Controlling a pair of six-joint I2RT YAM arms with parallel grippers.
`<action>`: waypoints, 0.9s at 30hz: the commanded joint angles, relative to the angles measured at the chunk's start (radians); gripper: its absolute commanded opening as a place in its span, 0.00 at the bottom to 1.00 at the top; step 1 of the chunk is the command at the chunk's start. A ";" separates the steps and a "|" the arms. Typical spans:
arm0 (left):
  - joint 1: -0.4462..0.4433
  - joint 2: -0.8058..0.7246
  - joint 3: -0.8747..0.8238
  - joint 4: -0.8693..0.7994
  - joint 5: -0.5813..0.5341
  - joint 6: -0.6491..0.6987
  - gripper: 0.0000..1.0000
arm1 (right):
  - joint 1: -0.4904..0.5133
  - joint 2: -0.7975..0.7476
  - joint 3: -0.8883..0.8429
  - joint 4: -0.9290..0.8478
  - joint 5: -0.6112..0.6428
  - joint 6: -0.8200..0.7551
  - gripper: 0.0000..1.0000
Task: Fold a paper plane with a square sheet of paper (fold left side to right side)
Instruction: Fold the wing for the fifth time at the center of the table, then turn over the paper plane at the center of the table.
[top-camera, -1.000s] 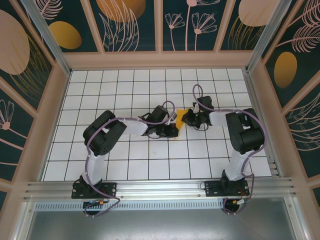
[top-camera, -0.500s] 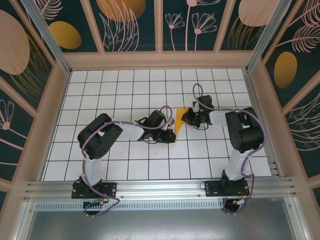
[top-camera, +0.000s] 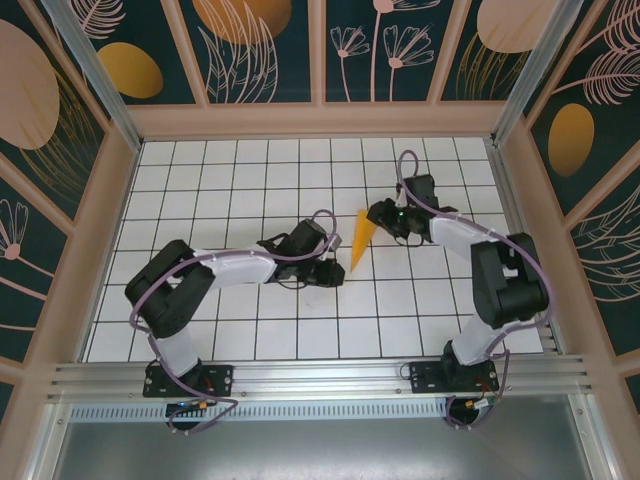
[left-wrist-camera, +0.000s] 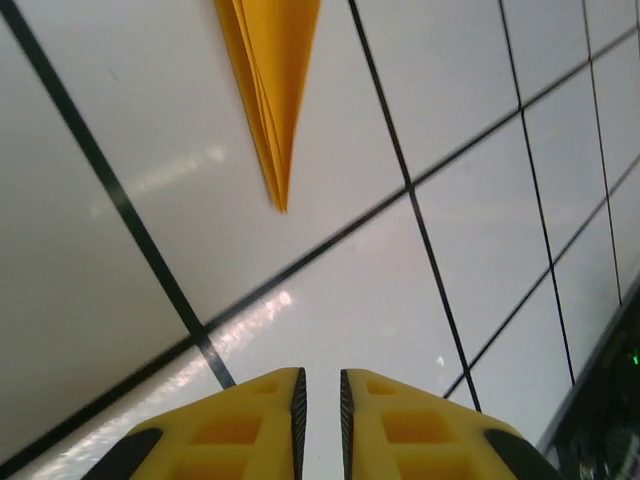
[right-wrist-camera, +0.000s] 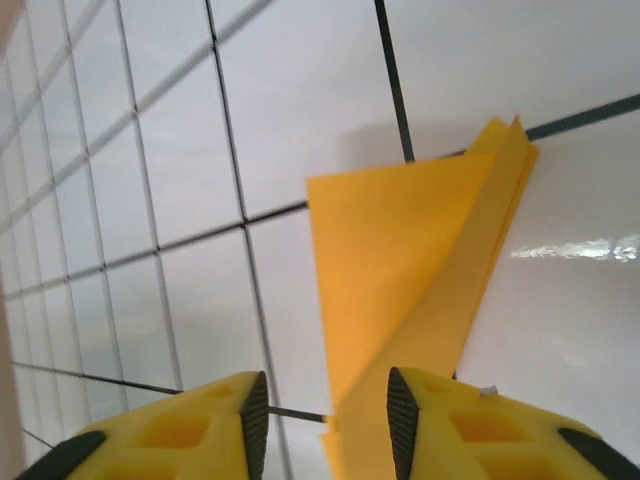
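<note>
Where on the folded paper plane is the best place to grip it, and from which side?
Grip the paper plane at its wide rear end, where a folded flap seems to lift off the table. Come in low from the right gripper side, jaws across that flap. The pointed tip looks flat, so it probably offers little to pinch.

**Grippers Back Off, Folded Dart Left Lying Free**

The paper plane (top-camera: 360, 240), a second ago partly hidden under both grippers, now lies uncovered on the tiles, its point toward the near edge. The left gripper (top-camera: 336, 273) has drawn back to just short of that point, its jaws eased a slit apart and its arm swung leftward. The right gripper (top-camera: 374, 214) has shifted to the far, wide end, jaws spread, its arm stretched farther out.
</note>
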 joint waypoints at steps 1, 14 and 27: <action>0.007 -0.067 0.017 -0.053 -0.223 0.012 0.21 | 0.000 -0.066 0.014 -0.137 0.114 0.018 0.50; 0.008 -0.152 0.067 -0.066 -0.550 0.022 0.28 | 0.086 0.027 0.000 -0.120 0.075 0.091 0.58; 0.008 -0.275 0.010 -0.052 -0.733 0.024 0.37 | 0.120 0.050 0.029 -0.086 0.023 0.014 0.00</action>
